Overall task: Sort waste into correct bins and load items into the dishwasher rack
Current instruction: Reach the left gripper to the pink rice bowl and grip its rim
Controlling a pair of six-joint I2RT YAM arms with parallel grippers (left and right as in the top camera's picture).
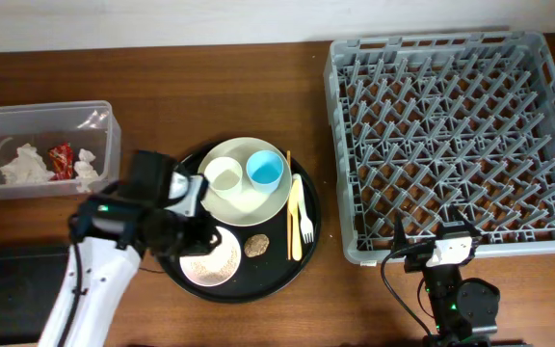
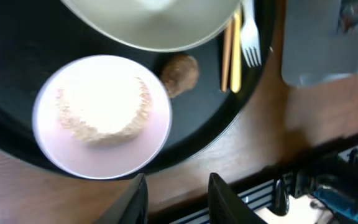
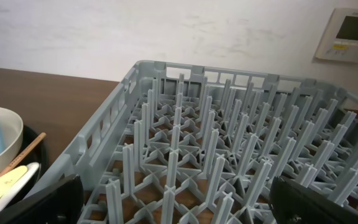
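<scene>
Left gripper (image 2: 178, 200) is hovering slightly open, empty, beside the pink bowl (image 2: 155, 134), arm hiding its left rim; right gripper (image 3: 179, 202) is gaping.

We see counter (image 1: 258, 67) dark wood-grain, slight sheen; rack (image 3: 229, 155) matt grey plastic; round tray (image 1: 273, 275) glossy black; tub (image 1: 104, 120) clear plastic; tissues (image 1: 22, 166) crumpled paper; pink bowl (image 2: 148, 146) smooth.

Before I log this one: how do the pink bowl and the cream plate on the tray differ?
The pink bowl is smaller than the cream plate. The bowl holds white grains; the plate carries a cream cup and a blue cup. The bowl sits nearer the robot; the plate lies farther back. Both are round, on the black tray.
</scene>
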